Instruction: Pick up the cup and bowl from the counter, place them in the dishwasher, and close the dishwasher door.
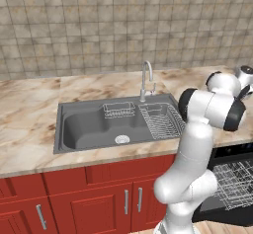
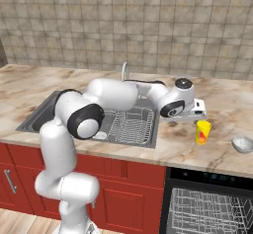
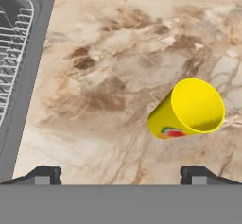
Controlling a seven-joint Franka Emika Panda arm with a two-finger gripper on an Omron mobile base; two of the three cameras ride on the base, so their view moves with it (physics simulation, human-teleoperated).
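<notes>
Pincer [image 2: 199, 113] jaws wide apart, gripping nothing, hovering just above the yellow cup [image 2: 202, 132]

Nearest, below the counter's [image 2: 173, 146] front edge at the right, the dishwasher [image 2: 210, 203] stands open with its white wire rack [image 2: 212, 211] showing; on the counter the cup stands upright right of the sink [image 2: 44, 112], between its drainer basket [image 2: 131, 124] and the grey bowl [image 2: 242, 143] near the right end; the faucet [image 1: 147, 80] rises at the sink's back rim

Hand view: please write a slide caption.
Open gripper above the marble counter, yellow cup ahead.
</notes>
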